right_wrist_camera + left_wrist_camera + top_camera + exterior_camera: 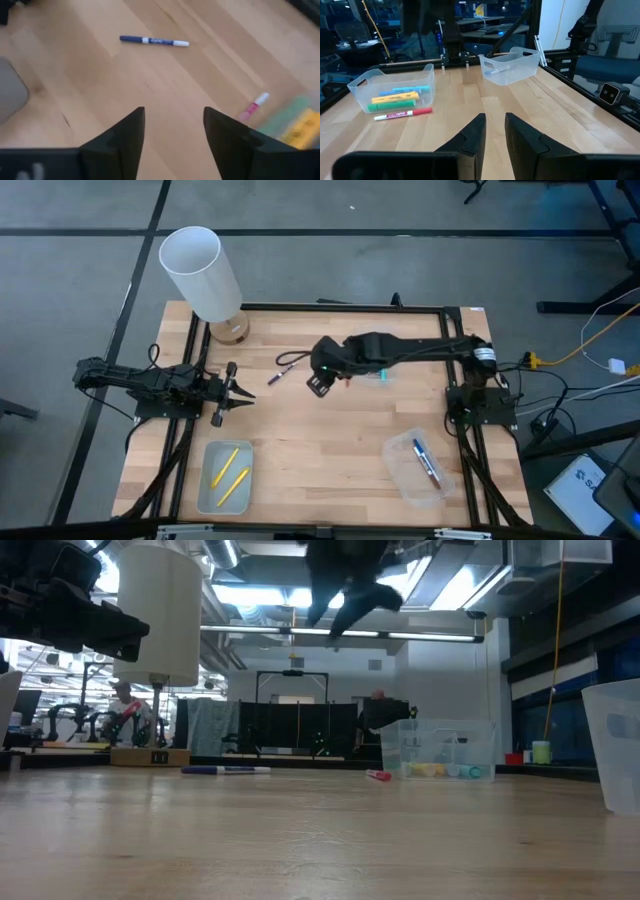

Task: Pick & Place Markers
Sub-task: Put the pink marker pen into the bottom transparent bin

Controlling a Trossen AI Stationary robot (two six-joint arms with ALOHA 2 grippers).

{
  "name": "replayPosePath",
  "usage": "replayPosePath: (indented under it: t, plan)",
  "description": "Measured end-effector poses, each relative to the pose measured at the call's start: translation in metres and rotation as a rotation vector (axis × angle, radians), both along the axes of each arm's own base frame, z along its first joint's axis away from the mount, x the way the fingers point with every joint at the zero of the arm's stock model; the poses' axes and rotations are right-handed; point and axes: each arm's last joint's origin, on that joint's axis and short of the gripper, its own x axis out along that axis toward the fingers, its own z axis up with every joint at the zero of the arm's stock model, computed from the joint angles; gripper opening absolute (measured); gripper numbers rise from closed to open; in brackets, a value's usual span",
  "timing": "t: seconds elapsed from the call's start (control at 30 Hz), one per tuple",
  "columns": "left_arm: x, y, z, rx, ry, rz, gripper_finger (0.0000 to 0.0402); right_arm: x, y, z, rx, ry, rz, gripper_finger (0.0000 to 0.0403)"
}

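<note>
Right gripper [320, 385] above mid-desk [330, 440], jaws open and empty, purple marker [154, 41] lying just beyond it, red marker [254, 106] beside a clear tray [390, 90] of markers, left gripper [238, 393] at the desk's left edge, jaws nearly closed, empty

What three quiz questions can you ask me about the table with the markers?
1. True or false: the grey plastic tray near the waiting left gripper holds two yellow markers.
2. How many markers lie in the clear plastic tray, the one with the blue marker?
3. The right gripper, above the wooden table, holds: A a marker, B nothing, C a tray.
Key: 1 true; 2 one; 3 B.
</note>
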Motion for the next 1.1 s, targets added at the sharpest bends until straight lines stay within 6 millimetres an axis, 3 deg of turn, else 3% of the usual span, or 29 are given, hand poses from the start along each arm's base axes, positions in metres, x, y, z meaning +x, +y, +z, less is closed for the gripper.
replayPosePath:
  t: [0.3,0.7,0.83,1.1]
  plan:
    - [0.000,0.000,0.000,0.000,0.000,-0.002,0.0069,0.030,-0.023,-0.055,0.038,0.122,-0.042,0.0206]
    - [0.000,0.000,0.000,0.000,0.000,0.000,0.0067,0.039,-0.060,-0.132,0.094,0.439,-0.056,0.0204]
    - [0.000,0.000,0.000,0.000,0.000,0.000,0.0070,0.032,-0.074,-0.143,0.113,0.535,-0.106,0.0204]
    - [0.000,0.000,0.000,0.000,0.000,0.000,0.0066,0.029,-0.088,-0.146,0.122,0.524,-0.166,0.0204]
